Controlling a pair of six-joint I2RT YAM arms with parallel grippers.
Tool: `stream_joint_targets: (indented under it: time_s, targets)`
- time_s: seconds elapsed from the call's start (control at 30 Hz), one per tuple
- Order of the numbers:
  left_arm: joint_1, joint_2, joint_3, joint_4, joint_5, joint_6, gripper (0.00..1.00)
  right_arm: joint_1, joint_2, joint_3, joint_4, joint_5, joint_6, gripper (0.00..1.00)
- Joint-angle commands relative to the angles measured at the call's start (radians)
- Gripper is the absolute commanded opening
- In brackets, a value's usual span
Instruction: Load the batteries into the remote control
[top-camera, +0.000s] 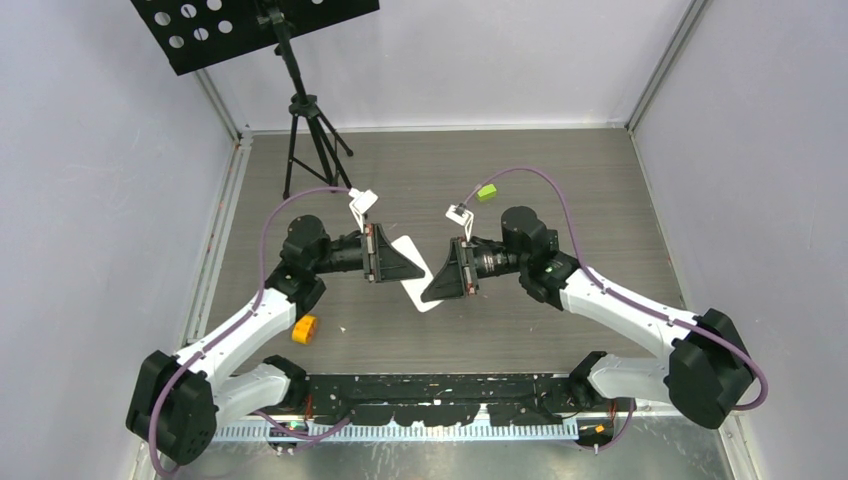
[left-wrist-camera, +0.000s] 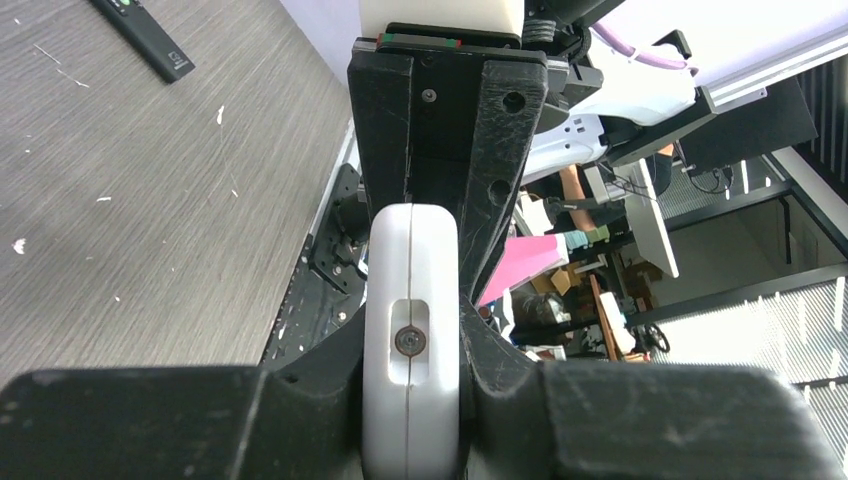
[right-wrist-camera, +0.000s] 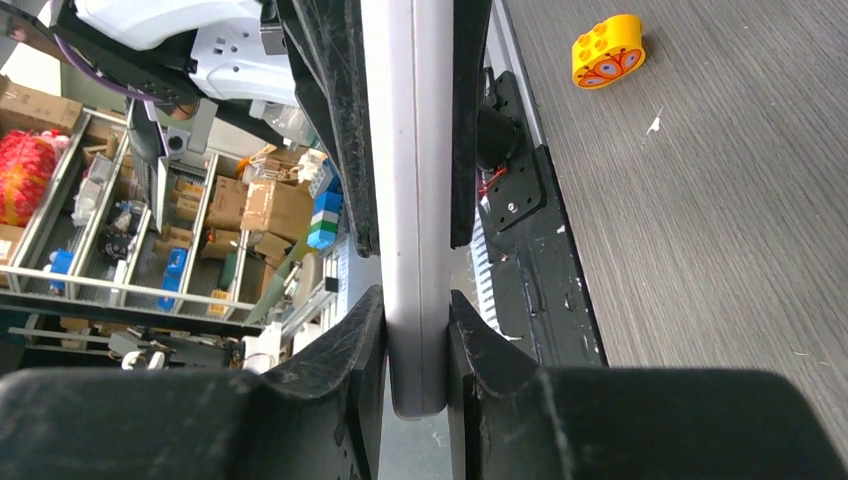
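A: Item: remote control (left-wrist-camera: 412, 250), white, held above mid-worktop. Grip: left tool (top-camera: 405, 262) clamped on one end, right tool (top-camera: 440, 282) pinching the other.

B: Item: batteries, none in view. Step, probably: positioning the remote. Next: one tool must release to fetch a battery.

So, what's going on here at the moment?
Both arms hold one white remote between them, clear of the table. The left hand grips one end and the right hand pinches the other, edge-on. No batteries show in any view, so loading seems not yet begun. An orange block and a green block lie on the table.
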Motion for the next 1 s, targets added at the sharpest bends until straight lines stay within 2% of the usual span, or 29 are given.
stream_joint_targets:
  time_s: [0.0, 0.1, 0.4, 0.53, 0.73, 0.87, 0.9, 0.97]
  targets:
    - [-0.016, 0.000, 0.003, 0.064, 0.013, -0.048, 0.00, 0.006, 0.036, 0.007, 0.212, 0.192, 0.118, 0.19]
    - [-0.018, 0.003, -0.008, 0.064, 0.014, -0.049, 0.00, 0.005, 0.063, 0.002, 0.280, 0.240, 0.183, 0.19]
    - [-0.022, -0.006, -0.027, 0.062, 0.018, -0.043, 0.00, -0.022, 0.076, -0.021, 0.335, 0.368, 0.324, 0.20]
    - [-0.022, -0.012, -0.024, 0.062, 0.018, -0.040, 0.00, -0.040, 0.052, -0.036, 0.271, 0.430, 0.309, 0.20]
    - [-0.022, -0.001, -0.009, 0.070, 0.009, -0.035, 0.00, -0.040, 0.040, -0.052, 0.268, 0.418, 0.251, 0.22]
    - [-0.022, 0.022, 0.000, 0.080, -0.005, -0.033, 0.00, -0.040, 0.018, -0.052, 0.238, 0.416, 0.210, 0.06]
    - [-0.022, 0.030, 0.008, 0.075, -0.011, -0.025, 0.05, -0.041, 0.012, -0.050, 0.217, 0.419, 0.196, 0.02]
    - [-0.021, 0.044, 0.025, 0.031, -0.034, 0.004, 0.20, -0.040, -0.003, -0.041, 0.145, 0.435, 0.155, 0.00]
